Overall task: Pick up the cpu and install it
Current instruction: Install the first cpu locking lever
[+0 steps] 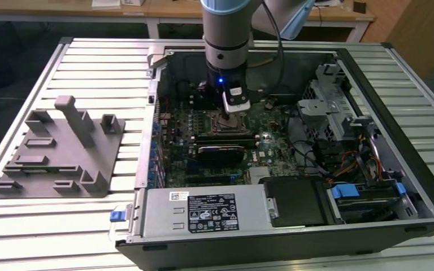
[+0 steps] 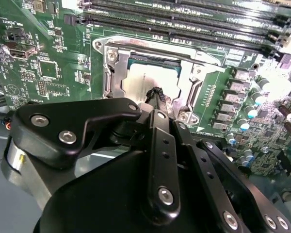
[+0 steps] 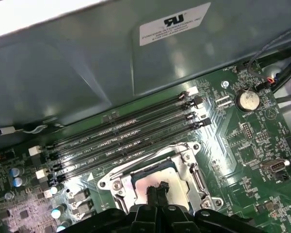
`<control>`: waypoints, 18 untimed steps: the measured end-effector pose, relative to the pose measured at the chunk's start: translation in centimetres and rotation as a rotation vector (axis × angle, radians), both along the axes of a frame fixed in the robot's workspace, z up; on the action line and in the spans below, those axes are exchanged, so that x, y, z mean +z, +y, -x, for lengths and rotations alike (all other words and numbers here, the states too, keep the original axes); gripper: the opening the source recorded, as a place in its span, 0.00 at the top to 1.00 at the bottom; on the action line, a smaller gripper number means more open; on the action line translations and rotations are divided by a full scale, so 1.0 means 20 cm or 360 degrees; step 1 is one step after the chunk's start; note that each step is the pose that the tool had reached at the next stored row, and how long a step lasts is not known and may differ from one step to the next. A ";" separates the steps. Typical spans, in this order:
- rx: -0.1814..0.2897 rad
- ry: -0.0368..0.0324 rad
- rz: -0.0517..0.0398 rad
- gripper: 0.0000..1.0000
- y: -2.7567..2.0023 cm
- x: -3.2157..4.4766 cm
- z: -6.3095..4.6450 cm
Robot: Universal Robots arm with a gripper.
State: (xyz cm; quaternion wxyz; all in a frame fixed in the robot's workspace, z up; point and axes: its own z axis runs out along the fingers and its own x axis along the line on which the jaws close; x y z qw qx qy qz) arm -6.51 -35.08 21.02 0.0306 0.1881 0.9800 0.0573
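Pincer (image 3: 156,190) over socketed cpu (image 3: 148,183) — touching

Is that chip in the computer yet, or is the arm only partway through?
Mostly in: the cpu lies flat inside the socket frame on the motherboard. The gripper is shut, its tips at the chip's top. The arm hasn't withdrawn.

A pale ribbed metal table (image 1: 96,62) with long parallel slats takes up most of the exterior view. Beyond its far edge stands a light wooden desk (image 1: 164,10) with white legs and some papers (image 1: 119,3) on top. A wooden panel (image 1: 417,28) rises at the exterior view's right. The floor (image 1: 13,45) beyond the table is dark. Bright, even light falls across the table slats.
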 end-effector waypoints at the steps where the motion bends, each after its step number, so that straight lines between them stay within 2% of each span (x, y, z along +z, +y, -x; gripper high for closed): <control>1: 0.0010 0.0000 0.0002 0.89 0.000 0.000 0.00; 7: 0.0139 0.0000 0.0002 0.89 0.000 0.000 0.00; 10: 0.0195 0.0000 0.0010 0.89 0.000 -0.001 0.00; 13: 0.0242 0.0001 0.0024 0.89 0.000 -0.003 0.00; 18: 0.0257 0.0004 0.0060 0.89 0.000 -0.004 -0.03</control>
